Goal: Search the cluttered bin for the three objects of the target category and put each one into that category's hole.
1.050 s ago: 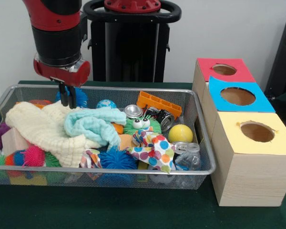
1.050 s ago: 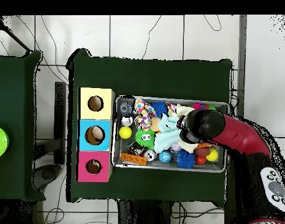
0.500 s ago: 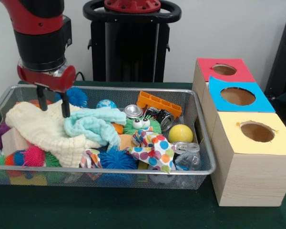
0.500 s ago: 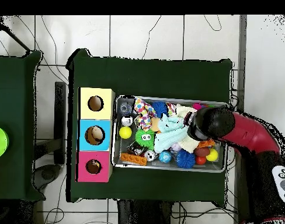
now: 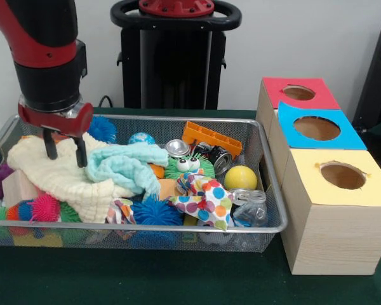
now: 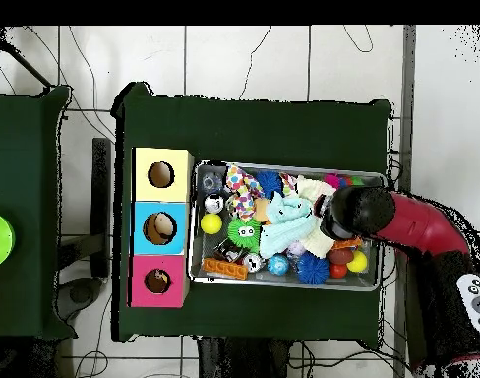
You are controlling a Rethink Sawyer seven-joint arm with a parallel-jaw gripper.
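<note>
The cream cloth (image 5: 57, 175) lay heaped at the wire bin's (image 5: 178, 225) left end in the front view, beside the pale blue cloth (image 5: 124, 166). The gripper (image 5: 63, 149) hung just above it, fingers spread wide and empty. It looked soft, light and limp; pinching a raised fold near its top should lift it.

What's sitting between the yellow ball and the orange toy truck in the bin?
In the front view, a metal can lies on its side between the yellow ball and the orange toy truck.
</note>
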